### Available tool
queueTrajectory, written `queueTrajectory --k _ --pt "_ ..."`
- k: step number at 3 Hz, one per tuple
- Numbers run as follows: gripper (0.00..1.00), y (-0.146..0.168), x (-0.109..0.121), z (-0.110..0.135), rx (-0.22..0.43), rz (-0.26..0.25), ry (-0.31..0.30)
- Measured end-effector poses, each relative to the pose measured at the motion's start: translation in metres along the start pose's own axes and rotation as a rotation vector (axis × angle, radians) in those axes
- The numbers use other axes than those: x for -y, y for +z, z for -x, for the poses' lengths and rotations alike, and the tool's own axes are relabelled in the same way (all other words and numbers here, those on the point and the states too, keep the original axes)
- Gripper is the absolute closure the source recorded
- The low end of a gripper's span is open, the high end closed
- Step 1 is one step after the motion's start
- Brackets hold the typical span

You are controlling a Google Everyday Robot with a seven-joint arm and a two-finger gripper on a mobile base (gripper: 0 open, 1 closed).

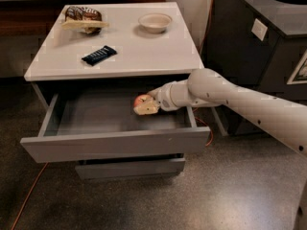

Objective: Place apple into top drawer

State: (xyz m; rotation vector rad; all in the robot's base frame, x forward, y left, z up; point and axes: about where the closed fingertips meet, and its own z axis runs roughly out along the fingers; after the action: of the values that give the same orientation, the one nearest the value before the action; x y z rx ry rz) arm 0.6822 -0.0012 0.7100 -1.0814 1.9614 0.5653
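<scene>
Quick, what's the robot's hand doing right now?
The gripper: closed, holding the apple inside the open top drawer.
</scene>
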Motion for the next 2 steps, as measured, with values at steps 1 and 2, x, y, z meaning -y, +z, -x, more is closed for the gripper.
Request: queueTrajectory --k 1,2 --pt "1.00 0.022 0.009 -0.014 -0.037 0.005 -0.006" --pt "0.85 0.041 0.019 -0.021 -0.056 0.018 -0.009"
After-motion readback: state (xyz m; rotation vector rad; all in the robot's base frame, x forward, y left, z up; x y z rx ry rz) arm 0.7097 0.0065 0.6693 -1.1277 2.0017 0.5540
